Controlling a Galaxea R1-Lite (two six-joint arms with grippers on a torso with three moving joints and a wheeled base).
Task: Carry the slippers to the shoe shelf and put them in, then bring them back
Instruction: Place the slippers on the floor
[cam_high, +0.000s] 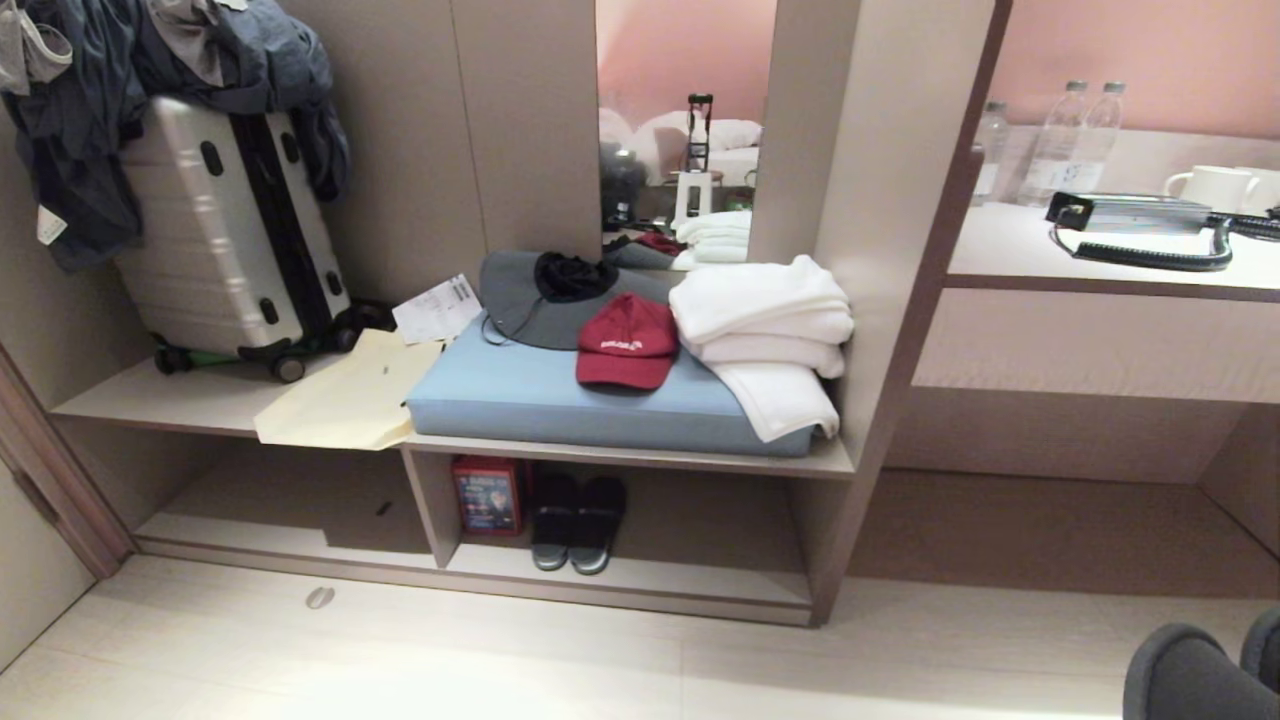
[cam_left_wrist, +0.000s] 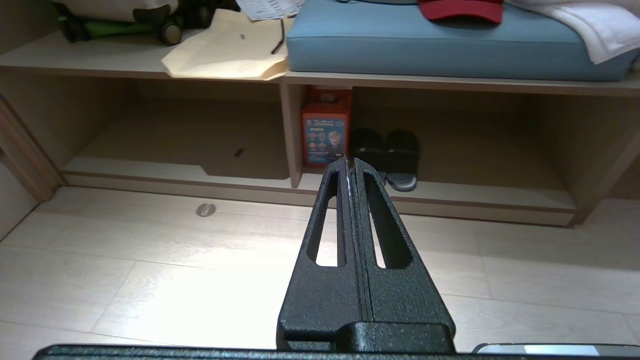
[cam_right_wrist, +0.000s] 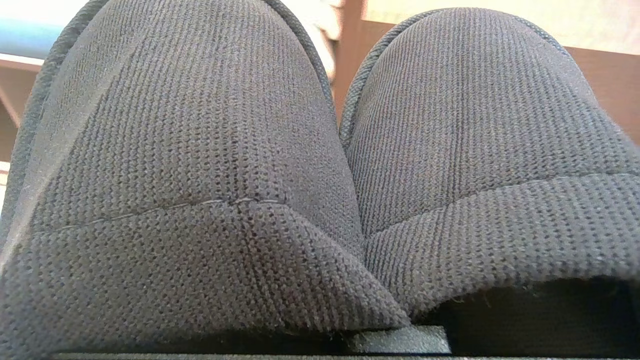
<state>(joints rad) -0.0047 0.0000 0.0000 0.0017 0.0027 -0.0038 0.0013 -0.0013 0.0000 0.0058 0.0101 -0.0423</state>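
The slippers (cam_right_wrist: 175, 150), a grey knitted pair with wide toe bands, fill the right wrist view side by side. My right gripper is shut on them where the bands meet; its fingers are hidden under the fabric. In the head view their toes (cam_high: 1190, 670) show at the bottom right corner. The shoe shelf (cam_high: 620, 592), a low pale cubby unit with a divider, stands ahead across the floor. My left gripper (cam_left_wrist: 350, 161) is shut and empty, held above the floor and pointing at the shelf (cam_left_wrist: 450, 206).
Another dark pair of slides (cam_high: 577, 522) and a red box (cam_high: 488, 495) sit in the right compartment. On top lie a blue cushion (cam_high: 600, 395), a red cap (cam_high: 628, 340), white towels (cam_high: 765, 320) and a suitcase (cam_high: 225, 240). A small round object (cam_high: 320, 597) lies on the floor.
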